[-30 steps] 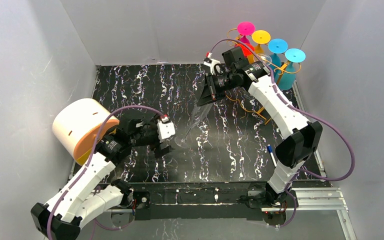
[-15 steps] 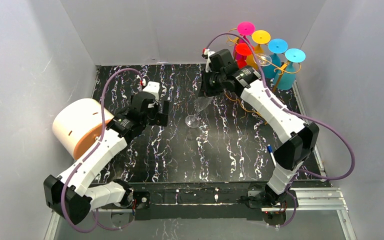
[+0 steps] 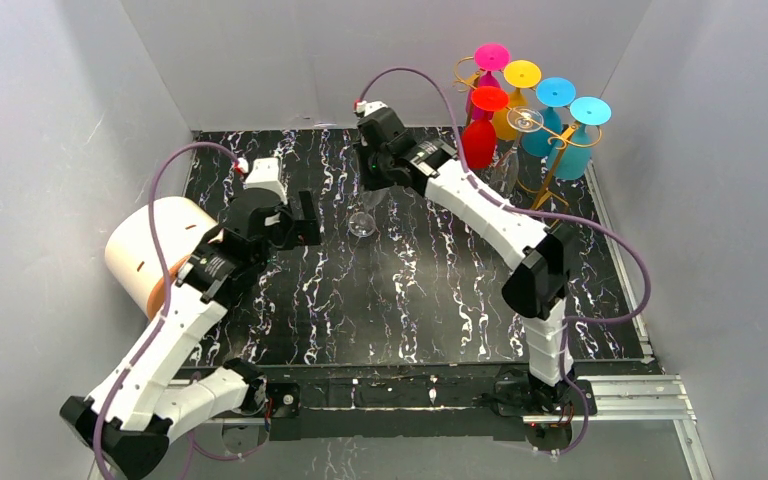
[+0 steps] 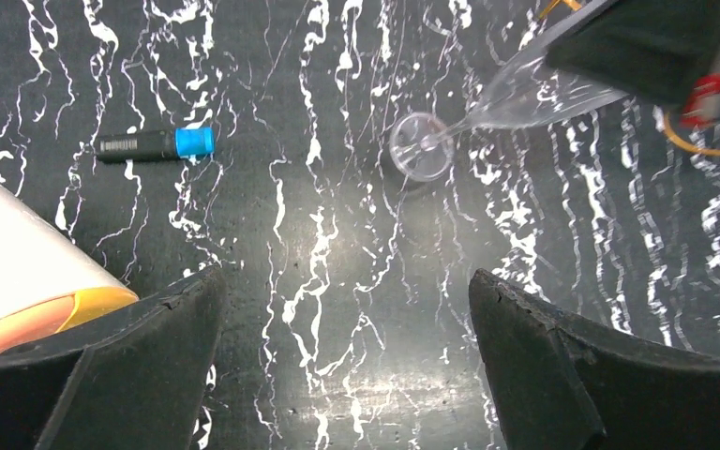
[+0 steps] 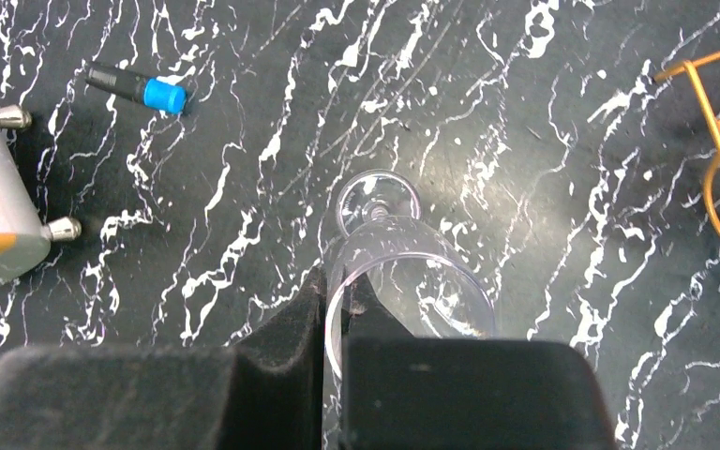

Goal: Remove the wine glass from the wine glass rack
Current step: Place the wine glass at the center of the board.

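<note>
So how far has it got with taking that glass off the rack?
The clear wine glass is already off the gold rack, pinched by its rim in the right gripper over the table. The left gripper hangs open nearby. What's left is probably setting it down.

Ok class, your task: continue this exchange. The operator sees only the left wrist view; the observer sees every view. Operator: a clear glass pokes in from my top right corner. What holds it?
Observer: The right gripper is shut on the clear wine glass, with one finger inside the rim and one outside.
Operator: Is it off the rack?
Observer: Yes. The wine glass rack stands at the far right corner of the table, apart from the held glass.
Operator: What hangs there?
Observer: Coloured glasses hang upside down, with a second clear glass among them.
</note>
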{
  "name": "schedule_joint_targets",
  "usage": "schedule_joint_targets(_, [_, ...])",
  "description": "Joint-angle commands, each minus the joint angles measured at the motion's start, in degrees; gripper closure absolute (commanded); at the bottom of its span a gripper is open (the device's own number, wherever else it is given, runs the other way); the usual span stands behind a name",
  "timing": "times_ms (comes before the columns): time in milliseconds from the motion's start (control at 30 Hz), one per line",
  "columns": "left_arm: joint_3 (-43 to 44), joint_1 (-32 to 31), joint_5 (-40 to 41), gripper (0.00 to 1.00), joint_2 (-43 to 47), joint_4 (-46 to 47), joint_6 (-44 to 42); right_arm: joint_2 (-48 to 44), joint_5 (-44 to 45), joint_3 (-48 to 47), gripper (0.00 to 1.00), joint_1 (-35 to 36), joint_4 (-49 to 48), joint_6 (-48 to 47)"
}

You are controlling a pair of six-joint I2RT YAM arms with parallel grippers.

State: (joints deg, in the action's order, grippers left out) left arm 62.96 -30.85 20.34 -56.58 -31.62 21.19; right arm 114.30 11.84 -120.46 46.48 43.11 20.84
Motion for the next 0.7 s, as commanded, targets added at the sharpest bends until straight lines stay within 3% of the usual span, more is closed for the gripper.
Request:
schedule_joint_targets(0, [2.6, 0.4, 0.5, 0.02, 3.1, -1.7, 2.0, 2.9, 2.0, -6.4, 0.99, 2.0, -1.3, -1.7])
schedule_joint_targets(100, [2.1, 0.4, 0.6, 0.02, 3.9, -2.4, 1.2, 4.3, 1.0, -4.4, 0.99, 2.1, -3.3, -1.7])
schedule_joint_targets(367, [0.7, 0.4, 2.2, 0.02, 6.6, -3.9, 1.6, 8.2, 3.5, -10.1, 0.99, 2.1, -1.2, -5.7])
schedule_joint_targets(533, [1.5, 0.4, 11.9, 0.02, 7.2, -6.0, 5.4, 12.7, 0.8, -14.6, 0.99, 2.3, 2.9, -5.5])
schedule_joint_targets(667, [0.5, 0.4, 10.9, 0.02, 9.6, -3.4, 3.6, 14.6, 0.3, -17.6, 0.97, 2.4, 5.0, -6.4])
